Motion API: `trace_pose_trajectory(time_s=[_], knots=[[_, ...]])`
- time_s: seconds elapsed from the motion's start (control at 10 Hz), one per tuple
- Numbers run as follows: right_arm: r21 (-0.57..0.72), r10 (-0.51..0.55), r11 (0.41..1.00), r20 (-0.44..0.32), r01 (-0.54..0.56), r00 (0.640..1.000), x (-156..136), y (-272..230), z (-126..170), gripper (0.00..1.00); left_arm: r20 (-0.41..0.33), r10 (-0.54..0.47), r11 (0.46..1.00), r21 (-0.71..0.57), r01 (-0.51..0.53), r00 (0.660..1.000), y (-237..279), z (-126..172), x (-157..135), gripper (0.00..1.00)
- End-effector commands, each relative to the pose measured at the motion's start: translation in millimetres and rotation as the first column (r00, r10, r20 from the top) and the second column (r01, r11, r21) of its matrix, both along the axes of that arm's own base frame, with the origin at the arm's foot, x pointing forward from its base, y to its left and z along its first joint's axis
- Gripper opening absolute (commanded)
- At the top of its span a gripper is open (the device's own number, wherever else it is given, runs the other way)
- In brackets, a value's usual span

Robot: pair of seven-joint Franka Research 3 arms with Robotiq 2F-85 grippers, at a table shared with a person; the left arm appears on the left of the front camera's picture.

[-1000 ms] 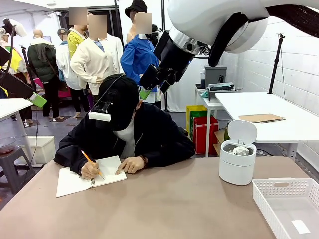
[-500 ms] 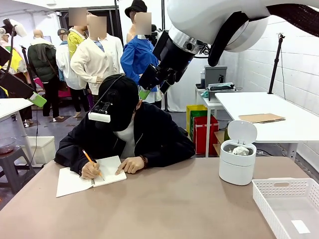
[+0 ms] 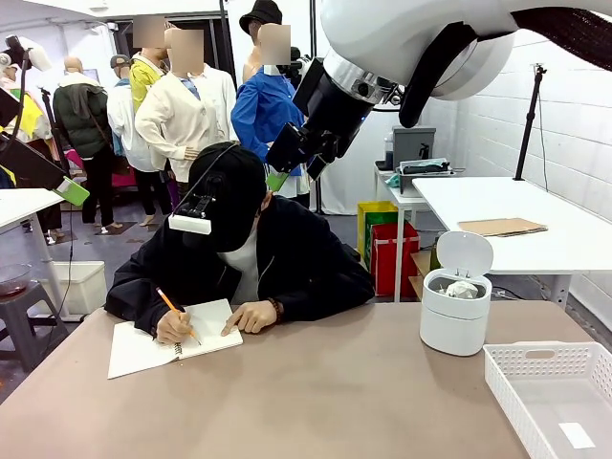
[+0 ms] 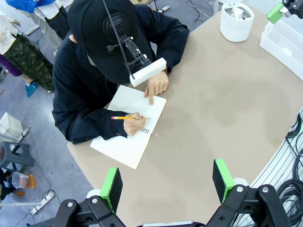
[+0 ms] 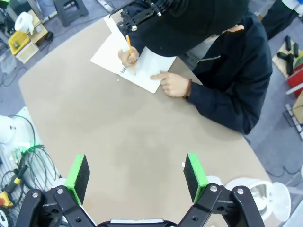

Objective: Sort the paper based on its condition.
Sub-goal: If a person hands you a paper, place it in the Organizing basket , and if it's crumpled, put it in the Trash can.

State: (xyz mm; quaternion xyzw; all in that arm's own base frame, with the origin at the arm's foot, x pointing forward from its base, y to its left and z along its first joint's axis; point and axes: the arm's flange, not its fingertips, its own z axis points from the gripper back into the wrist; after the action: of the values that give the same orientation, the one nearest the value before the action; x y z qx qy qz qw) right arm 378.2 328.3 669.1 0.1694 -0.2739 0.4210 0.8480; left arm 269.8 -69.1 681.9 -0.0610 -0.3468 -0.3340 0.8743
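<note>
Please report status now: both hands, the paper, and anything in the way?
Left hand open, high. Right hand open, high. Paper inside small bin. Person writing in notebook.

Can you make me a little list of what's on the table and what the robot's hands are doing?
person: writing in a notebook with a pencil
bin: small white bin, lid up, at the table's right side
paper: crumpled paper inside the bin
tray: white tray at the right edge, a small white slip lying in it
left gripper: jaws open, high above the table, holding nothing
right gripper: jaws open, high above the table, holding nothing
</note>
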Motion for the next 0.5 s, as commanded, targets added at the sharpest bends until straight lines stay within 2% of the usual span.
trace_pose_trajectory(time_s=[0.0, 0.4], knots=[[0.007, -0.001, 1.0, 0.0, 0.001, 1.0, 0.7, 0.0, 0.2, 1.0, -0.001, 0.003, 1.0, 0.004, -0.003, 1.0, -0.1, 0.2, -0.3, 1.0], [0.007, -0.001, 1.0, 0.0, 0.001, 1.0, 0.7, 0.0, 0.2, 1.0, -0.001, 0.003, 1.0, 0.004, -0.003, 1.0, -0.1, 0.2, -0.3, 1.0]])
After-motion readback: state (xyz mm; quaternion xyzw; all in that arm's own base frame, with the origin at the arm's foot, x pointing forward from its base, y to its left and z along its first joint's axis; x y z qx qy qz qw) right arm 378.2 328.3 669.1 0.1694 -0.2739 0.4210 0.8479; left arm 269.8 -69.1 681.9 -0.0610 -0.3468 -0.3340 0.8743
